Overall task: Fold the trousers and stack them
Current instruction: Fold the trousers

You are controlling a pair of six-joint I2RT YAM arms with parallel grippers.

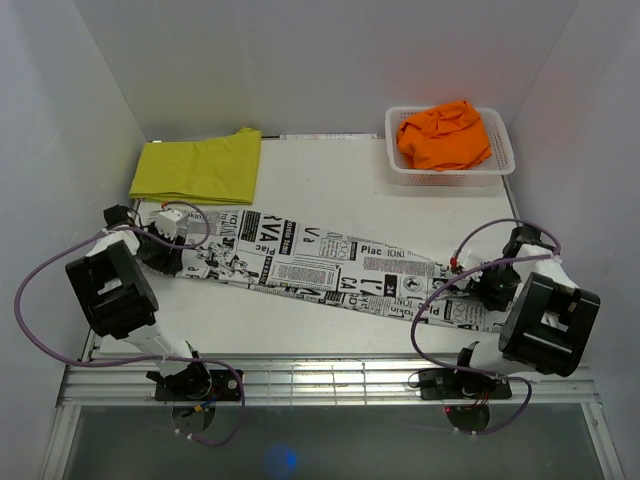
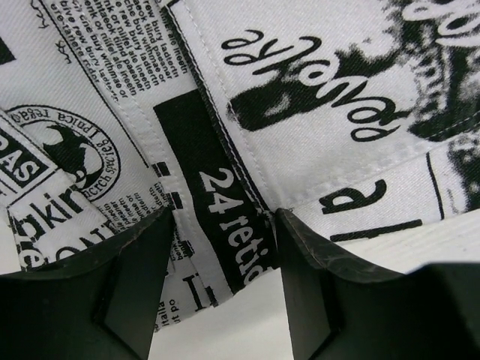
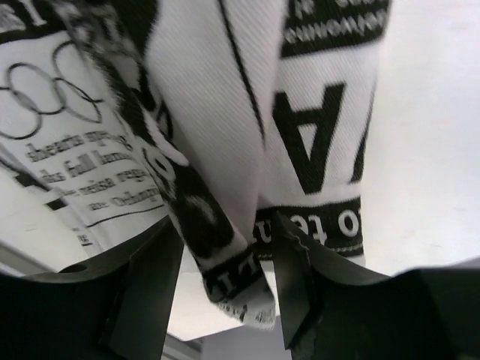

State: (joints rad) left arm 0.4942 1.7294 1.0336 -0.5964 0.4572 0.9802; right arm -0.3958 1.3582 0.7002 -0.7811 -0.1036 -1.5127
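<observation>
The step in hand is the first fold of the newspaper-print trousers (image 1: 320,265), which lie stretched flat in a long band across the desk (image 1: 330,190), from near its left edge to near its right edge, slanting toward the near right corner. One arm is at each end of the band. The left end effector (image 2: 225,225) is half open, its fingers straddling a seamed edge of the printed cloth, which lies flat in the gap and is not pinched. The right end effector (image 3: 225,232) is about as wide, with a bunched fold of the hem filling the space between its fingers; I cannot tell whether it grips yet. The yellow trousers (image 1: 197,166) lie folded at the far left corner, a likely base for the stack, and the orange trousers (image 1: 445,135) are heaped in the white lattice basket (image 1: 507,160) at the far right corner, not yet dealt with. The next move probably calls for both ends to be firmly pinched, then one end carried over onto the other with the edges kept aligned.
</observation>
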